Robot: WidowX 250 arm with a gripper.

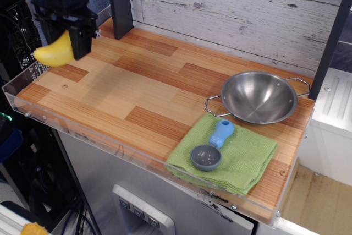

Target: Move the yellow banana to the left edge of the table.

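Note:
The yellow banana is held in the air over the far left part of the wooden table, near its left edge. My black gripper hangs from above and is shut on the banana's right end; the plump left end sticks out to the left. The banana sits above the tabletop, not resting on it. The fingers are partly hidden by the gripper body.
A steel bowl with two handles stands at the right rear. A green cloth lies in front of it with a blue-handled grey scoop on it. A dark post stands at the back left. A clear acrylic rim edges the table.

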